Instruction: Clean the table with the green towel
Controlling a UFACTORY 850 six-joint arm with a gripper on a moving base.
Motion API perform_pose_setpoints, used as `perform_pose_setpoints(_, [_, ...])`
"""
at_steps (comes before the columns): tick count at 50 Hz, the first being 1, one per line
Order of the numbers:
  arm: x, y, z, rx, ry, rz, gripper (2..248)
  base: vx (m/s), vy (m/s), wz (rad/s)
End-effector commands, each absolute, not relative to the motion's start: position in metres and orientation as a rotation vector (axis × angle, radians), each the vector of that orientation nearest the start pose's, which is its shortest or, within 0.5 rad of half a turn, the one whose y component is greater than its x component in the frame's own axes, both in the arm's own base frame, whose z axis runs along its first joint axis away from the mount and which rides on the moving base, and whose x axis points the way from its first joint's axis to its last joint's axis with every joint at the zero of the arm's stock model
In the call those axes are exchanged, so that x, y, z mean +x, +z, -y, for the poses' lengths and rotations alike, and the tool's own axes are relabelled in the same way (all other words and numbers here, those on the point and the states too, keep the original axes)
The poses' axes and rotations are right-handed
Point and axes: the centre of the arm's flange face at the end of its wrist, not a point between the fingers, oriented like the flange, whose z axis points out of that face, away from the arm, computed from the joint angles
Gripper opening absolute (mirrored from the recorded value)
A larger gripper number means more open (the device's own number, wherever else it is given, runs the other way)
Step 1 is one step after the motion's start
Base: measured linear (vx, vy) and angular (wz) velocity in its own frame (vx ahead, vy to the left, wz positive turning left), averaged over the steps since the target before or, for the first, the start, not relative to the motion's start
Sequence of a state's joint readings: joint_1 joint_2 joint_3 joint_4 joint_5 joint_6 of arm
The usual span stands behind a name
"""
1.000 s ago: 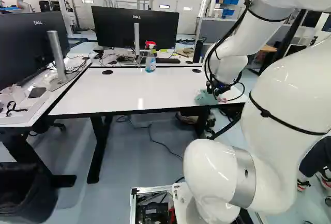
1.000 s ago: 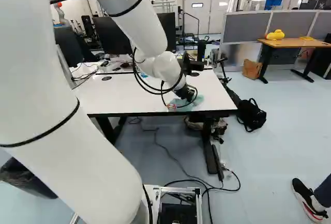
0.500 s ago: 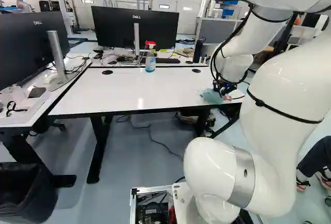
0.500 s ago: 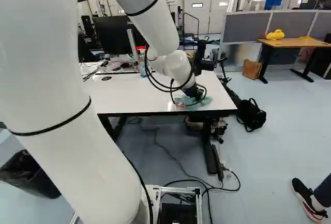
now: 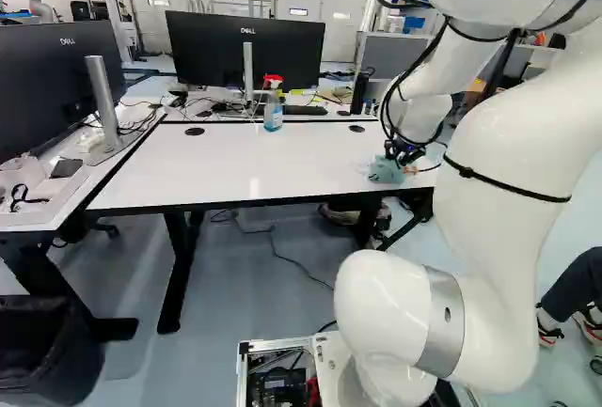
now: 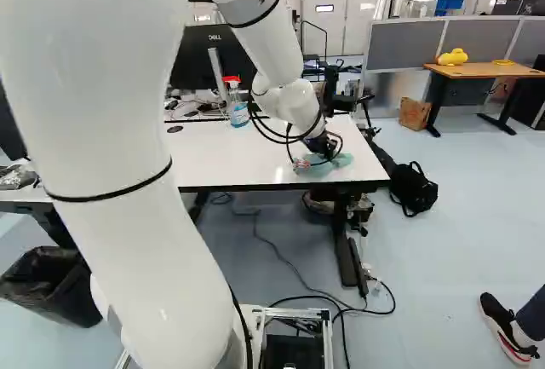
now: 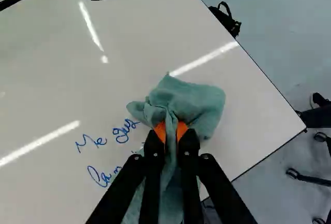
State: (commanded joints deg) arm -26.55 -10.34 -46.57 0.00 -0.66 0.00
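- Where the soft blue-green cloth towel [image 7: 199,104] lies bunched on the white, black-edged tabletop [image 5: 235,158], near its corner, the two-fingered black gripper [image 7: 171,130] has closed on a fold of it, with cloth pinched between the orange pads [image 7: 160,131].
- Just beside the towel, loopy blue handwriting [image 7: 123,131] marks the white surface; some strokes run right up to the cloth, and whether more lies beneath it I cannot tell.
- The step in hand seems to be the wiping itself: towel held and down on the table, lettering there to be rubbed off.
- Next, I judge, the arm should draw the towel over those words, low enough for the cloth to press, keeping the fingertips off the hard top; a loose bunch could ride over the ink or slip.
- Only the wrist view reveals the handwriting; neither base view lets me make it out.
- Both base views, in turn, show a clear spray bottle with a red-and-white head [image 5: 273,112] at the table's far side, absent from the wrist view.
- Farther out, the right base view alone shows a yellow duck-shaped object [image 6: 453,57] on a wooden-topped desk [image 6: 490,71].
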Motion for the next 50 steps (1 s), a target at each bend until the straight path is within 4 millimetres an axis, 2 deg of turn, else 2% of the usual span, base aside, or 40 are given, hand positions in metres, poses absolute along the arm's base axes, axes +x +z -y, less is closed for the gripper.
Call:
perform_pose_setpoints(22, [0.467,0.419,0.191,-3.050,-0.984,-0.601,44,0.000,0.000,0.000])
perform_pose_setpoints(39, [0.465,0.420,0.162,-3.050,-0.977,-0.517,44,0.000,0.000,0.000])
perform_pose_setpoints(50, [0.455,0.420,0.145,-3.049,-0.969,-0.474,44,0.000,0.000,0.000])
